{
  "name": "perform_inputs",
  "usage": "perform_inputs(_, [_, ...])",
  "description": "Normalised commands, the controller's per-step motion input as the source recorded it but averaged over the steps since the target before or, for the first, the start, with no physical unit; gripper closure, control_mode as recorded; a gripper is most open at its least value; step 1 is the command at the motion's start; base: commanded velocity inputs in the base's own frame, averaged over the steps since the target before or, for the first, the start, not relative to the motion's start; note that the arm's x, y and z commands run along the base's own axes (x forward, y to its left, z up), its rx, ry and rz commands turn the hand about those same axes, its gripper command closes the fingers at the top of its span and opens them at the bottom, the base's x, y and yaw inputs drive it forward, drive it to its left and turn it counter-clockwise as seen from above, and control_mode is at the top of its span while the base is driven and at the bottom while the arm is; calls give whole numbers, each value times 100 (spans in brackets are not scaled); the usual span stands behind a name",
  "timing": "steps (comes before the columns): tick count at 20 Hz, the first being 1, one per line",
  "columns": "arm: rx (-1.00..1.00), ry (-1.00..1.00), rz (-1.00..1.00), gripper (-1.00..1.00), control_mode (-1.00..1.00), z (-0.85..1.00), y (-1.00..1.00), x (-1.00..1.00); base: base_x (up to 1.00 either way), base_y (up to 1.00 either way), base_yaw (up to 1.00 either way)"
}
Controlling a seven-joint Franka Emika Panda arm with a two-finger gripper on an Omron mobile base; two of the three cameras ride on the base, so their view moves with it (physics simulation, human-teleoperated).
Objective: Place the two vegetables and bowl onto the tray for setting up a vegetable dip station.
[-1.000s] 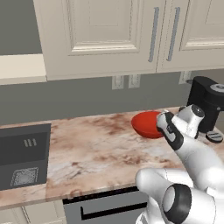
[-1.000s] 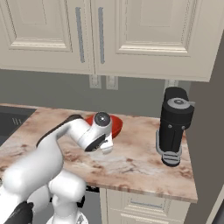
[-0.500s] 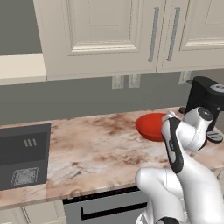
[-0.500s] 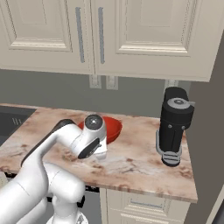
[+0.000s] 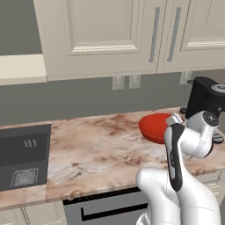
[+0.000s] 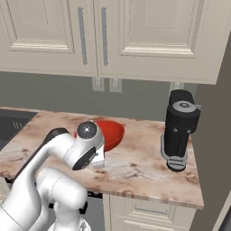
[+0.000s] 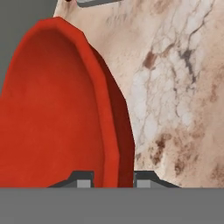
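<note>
The red bowl [image 5: 153,127] is at the right part of the marble counter, beside the black coffee machine; it also shows as the bowl [image 6: 112,133] just behind my folded arm. In the hand view the bowl [image 7: 57,109] stands steeply tilted across the picture. My gripper [image 7: 113,179] is shut on the bowl's rim, with one fingertip inside the rim and one outside. The tray and the two vegetables are out of view.
A black coffee machine [image 5: 205,104] [image 6: 179,131] stands right of the bowl near the counter's right end. A dark sink [image 5: 23,157] is sunk into the counter at the far left. Cream cabinets hang above, and marble counter [image 5: 96,147] stretches between sink and bowl.
My arm has folded back, with the wrist swinging round closer to the base. The bowl has moved a little toward my base with the gripper still shut on its rim.
</note>
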Motion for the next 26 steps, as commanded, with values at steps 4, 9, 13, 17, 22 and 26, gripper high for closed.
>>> perform_inputs(4, [0,0,-1,100,-100,36,0,-16,0,0,0])
perform_inputs(9, [0,0,0,100,-100,31,0,-10,0,0,0])
perform_inputs(13, [2,2,0,100,-100,18,0,-10,0,0,0])
perform_inputs(17, [0,3,0,100,-100,7,0,-1,0,0,0])
perform_inputs(22, [0,2,0,100,-100,2,0,0,0,0,0])
perform_inputs(26, [0,0,0,100,-100,0,0,-2,0,0,0])
